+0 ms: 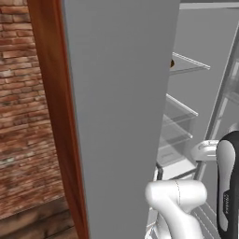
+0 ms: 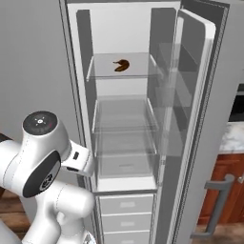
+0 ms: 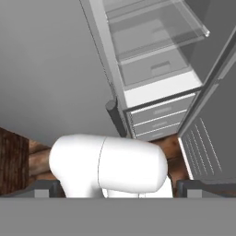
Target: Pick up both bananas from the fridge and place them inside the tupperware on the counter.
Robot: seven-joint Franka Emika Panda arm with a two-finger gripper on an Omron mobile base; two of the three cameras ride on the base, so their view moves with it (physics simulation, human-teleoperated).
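Small curved brown-blotched banana [image 2: 121, 65] on the open fridge's [image 2: 143, 38] top glass shelf; tool's [image 3: 118, 184] opening indiscernible.

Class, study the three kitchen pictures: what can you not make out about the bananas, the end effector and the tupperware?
- Second banana: the right base view shows one banana on the fridge's top shelf; whether another lies out of sight cannot be told.
- Left base view: the grey door hides most of the interior.
- End effector: open or shut cannot be told from the hand view.
- Tupperware: cannot be made out.
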